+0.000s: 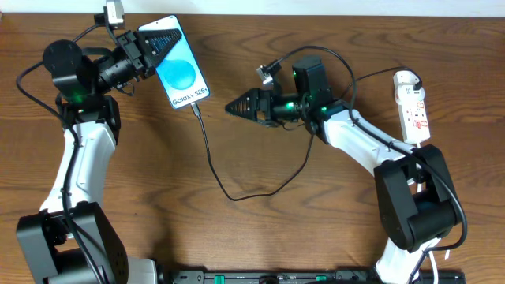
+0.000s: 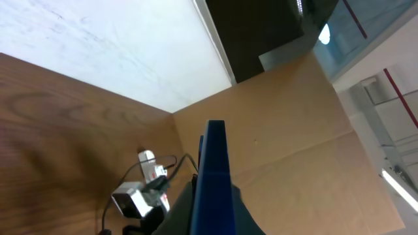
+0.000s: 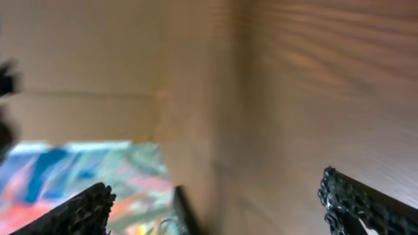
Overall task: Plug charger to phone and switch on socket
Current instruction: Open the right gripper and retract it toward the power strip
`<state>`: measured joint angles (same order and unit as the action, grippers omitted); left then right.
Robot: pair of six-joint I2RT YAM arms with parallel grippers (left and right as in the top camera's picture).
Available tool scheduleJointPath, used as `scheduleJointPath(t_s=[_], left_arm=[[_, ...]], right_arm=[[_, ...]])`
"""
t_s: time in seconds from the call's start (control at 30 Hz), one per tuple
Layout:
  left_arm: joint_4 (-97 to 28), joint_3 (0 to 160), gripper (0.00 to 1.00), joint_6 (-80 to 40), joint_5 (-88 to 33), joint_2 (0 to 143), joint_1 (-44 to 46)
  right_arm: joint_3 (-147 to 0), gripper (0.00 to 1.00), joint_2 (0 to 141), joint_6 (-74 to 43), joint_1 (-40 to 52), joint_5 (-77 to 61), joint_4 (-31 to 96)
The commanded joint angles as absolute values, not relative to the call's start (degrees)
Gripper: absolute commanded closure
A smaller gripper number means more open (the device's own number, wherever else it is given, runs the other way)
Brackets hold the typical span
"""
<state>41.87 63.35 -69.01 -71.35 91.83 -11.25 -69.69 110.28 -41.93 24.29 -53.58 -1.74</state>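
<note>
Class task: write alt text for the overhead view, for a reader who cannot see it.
The left gripper grips a blue-screened phone by its top end, upper left above a wooden table; the charger trails from the phone's lower edge toward the right arm. The right gripper is open mid-table, pointing toward the phone, and the white socket lies far right.

Evenly and brightly lit overhead, with only faint, soft shadows on the tabletop [image 1: 260, 237]. Heavily blurred beyond the sharp gripper fingers at the right wrist. Sharper at the left wrist, yet soft on the near phone [image 2: 214, 171], with glare upper right.
</note>
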Motion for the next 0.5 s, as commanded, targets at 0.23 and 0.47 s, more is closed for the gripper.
scheduleJointPath(t_s=[0.23, 0.47], left_arm=[[39.38, 63.96, 0.93, -66.11, -72.86, 90.98, -10.83], [15.16, 63.96, 0.93, -48.99, -67.05, 90.98, -8.93]], right_arm=[[-70.08, 0.01, 107.57, -32.6, 19.79, -29.65, 13.37], [-70.08, 0.01, 100.01, -30.98, 20.16, -15.44, 21.65]])
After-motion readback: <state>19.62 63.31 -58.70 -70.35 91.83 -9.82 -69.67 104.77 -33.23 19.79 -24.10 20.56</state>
